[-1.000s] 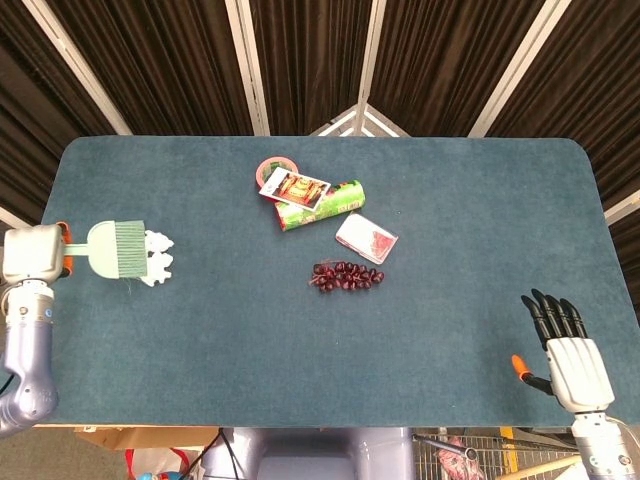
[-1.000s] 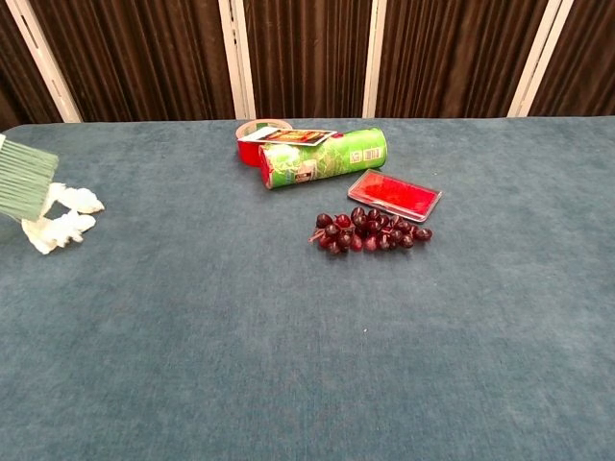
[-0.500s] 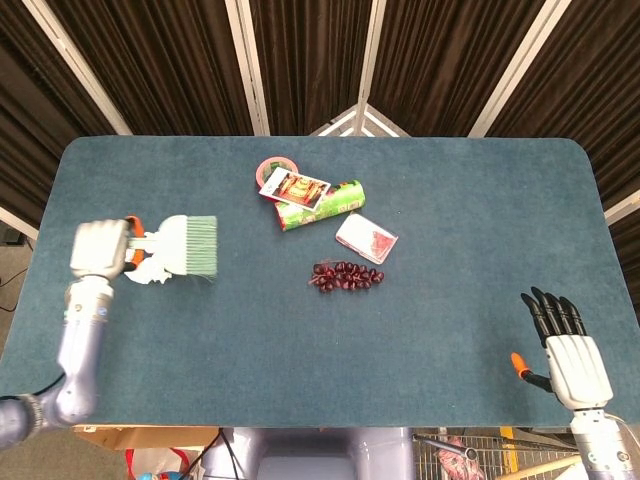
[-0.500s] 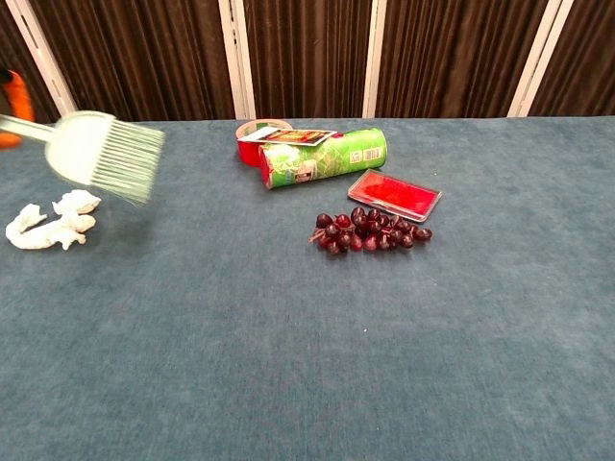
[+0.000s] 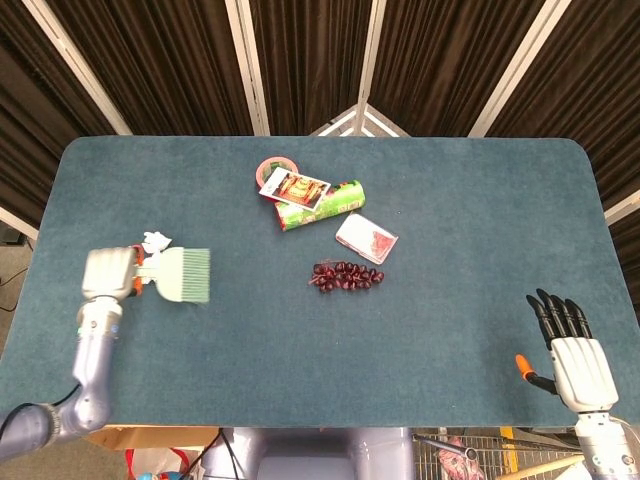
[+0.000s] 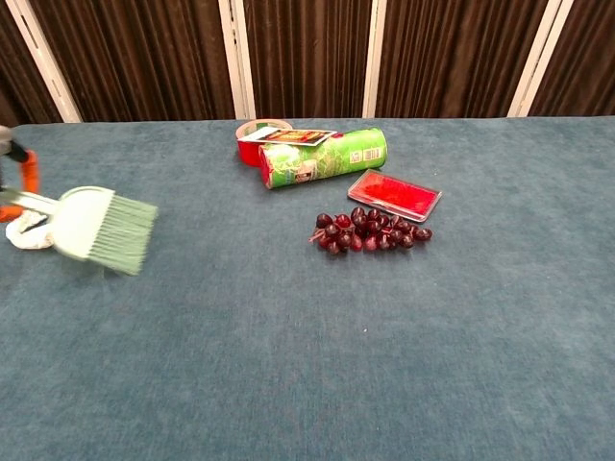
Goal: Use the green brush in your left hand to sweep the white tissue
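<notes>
Blue table (image 5: 450,220), left robot hand (image 5: 108,272) holding green brush (image 5: 182,275), white tissue (image 5: 155,241) beside

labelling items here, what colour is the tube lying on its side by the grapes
The tube is bright green with a red end; clearest in the chest view.

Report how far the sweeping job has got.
Done: the left hand already grips the green brush. In hand: the bristles sit on the side of the white tissue toward the table's middle, mostly hiding it. Left: drawing the brush across the tissue. The right hand rests open, uninvolved.
</notes>
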